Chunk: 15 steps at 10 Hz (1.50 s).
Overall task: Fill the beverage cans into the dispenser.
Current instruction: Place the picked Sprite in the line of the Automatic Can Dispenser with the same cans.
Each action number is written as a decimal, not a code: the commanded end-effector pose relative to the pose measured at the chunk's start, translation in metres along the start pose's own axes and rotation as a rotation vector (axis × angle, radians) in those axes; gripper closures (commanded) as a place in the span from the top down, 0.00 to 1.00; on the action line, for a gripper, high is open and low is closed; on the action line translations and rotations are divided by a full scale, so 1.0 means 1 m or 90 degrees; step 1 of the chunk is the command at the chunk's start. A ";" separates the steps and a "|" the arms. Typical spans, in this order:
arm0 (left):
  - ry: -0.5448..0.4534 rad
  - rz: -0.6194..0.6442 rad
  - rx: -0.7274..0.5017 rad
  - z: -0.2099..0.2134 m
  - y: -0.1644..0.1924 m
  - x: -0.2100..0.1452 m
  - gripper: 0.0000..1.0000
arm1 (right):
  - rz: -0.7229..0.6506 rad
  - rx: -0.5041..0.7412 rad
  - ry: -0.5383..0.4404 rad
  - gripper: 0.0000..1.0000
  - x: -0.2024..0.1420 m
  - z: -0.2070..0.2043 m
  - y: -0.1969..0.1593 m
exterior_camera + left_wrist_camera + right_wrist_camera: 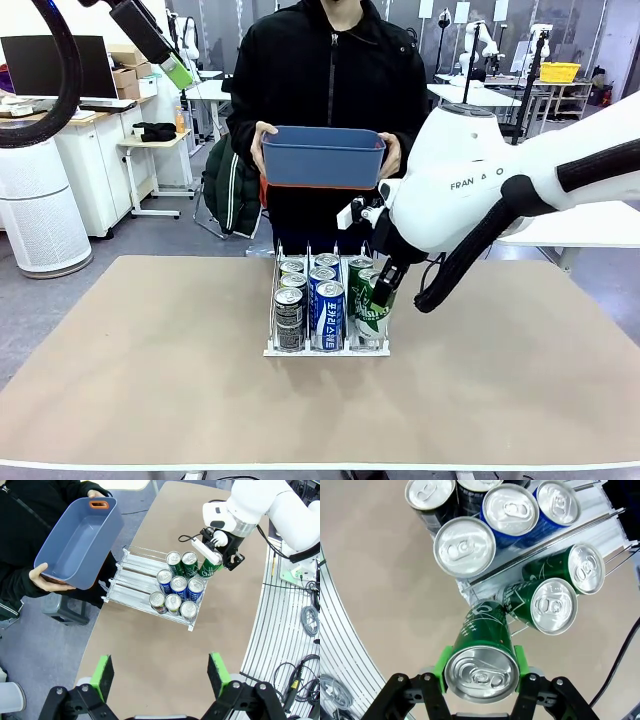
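The white dispenser [271, 350] stands mid-table with black-grey cans [289, 318] in its left lane, blue cans [328, 312] in the middle and green ones [358, 268] on the right. My right gripper [385, 288] is shut on a tilted green can [372, 312] whose bottom rests at the front of the right lane. In the right wrist view the gripper [480, 669] clamps that can [482, 652] by its top, with two green cans [547, 605] behind it. My left gripper [160, 675] hangs open high above the table, looking down on the dispenser [132, 572].
A person at the far side holds an empty dark blue bin [322, 157] with both hands above the table edge; the left wrist view shows the bin [75, 540] tipped. Bare table lies to the left, right and front of the dispenser. The left gripper [178, 72] sits high at the upper left.
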<state>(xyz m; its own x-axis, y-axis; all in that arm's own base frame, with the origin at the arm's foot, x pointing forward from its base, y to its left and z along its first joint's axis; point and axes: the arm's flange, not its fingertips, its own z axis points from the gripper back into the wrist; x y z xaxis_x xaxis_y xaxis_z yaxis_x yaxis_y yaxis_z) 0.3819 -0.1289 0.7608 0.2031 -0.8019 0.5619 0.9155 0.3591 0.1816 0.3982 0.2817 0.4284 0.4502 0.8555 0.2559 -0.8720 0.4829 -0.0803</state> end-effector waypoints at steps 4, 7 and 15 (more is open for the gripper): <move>-0.001 0.000 -0.002 0.001 0.000 -0.001 1.00 | -0.010 -0.056 0.018 0.04 0.016 -0.032 -0.018; -0.001 0.000 -0.002 0.001 0.000 -0.001 1.00 | 0.002 -0.049 0.035 0.04 0.008 -0.042 -0.015; -0.001 0.000 -0.002 0.001 0.000 -0.001 1.00 | -0.039 -0.004 0.044 1.00 0.001 0.025 -0.014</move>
<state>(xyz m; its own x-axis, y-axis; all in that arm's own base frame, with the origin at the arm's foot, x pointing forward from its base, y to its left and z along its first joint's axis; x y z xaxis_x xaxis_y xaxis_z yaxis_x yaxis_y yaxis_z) 0.3819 -0.1289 0.7608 0.2034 -0.8019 0.5618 0.9154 0.3594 0.1816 0.4124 0.2774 0.4363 0.4806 0.8576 0.1832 -0.8591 0.5024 -0.0981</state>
